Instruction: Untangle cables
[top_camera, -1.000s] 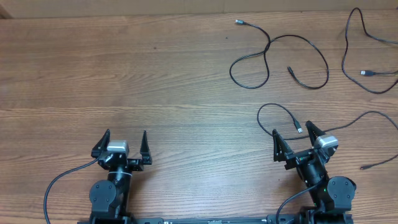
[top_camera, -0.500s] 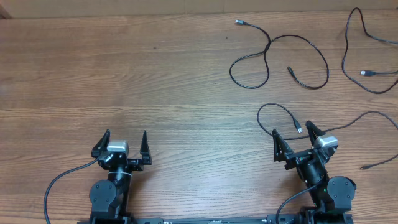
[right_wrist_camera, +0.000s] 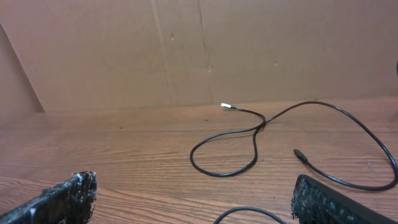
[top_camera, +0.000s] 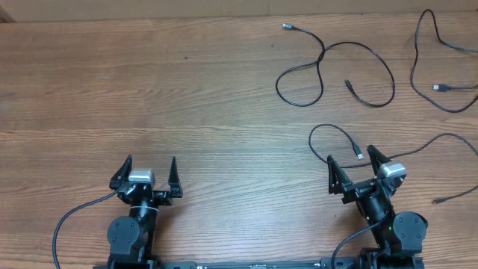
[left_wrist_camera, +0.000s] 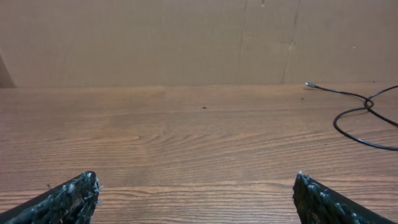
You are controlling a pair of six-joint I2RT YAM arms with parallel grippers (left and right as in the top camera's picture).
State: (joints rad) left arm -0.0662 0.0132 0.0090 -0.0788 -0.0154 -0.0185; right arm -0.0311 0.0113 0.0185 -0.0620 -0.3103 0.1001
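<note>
Left gripper (top_camera: 149, 161): stood at the near edge of the wooden table (top_camera: 187, 90), fingers spread wide, holding nothing. Cables (top_camera: 322, 56): all lay right of centre, apart from one another. The looped cable (right_wrist_camera: 255, 146) lay far across. The curved cable (top_camera: 328, 125) ended just beside the right gripper (top_camera: 349, 155), whose fingers were splayed and empty. The outer cable (top_camera: 413, 71) lay at the right edge. Cardboard wall (left_wrist_camera: 186, 37): stood behind.

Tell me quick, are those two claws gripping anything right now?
Left gripper: open, holding nothing.
Right gripper: open, holding nothing.
</note>
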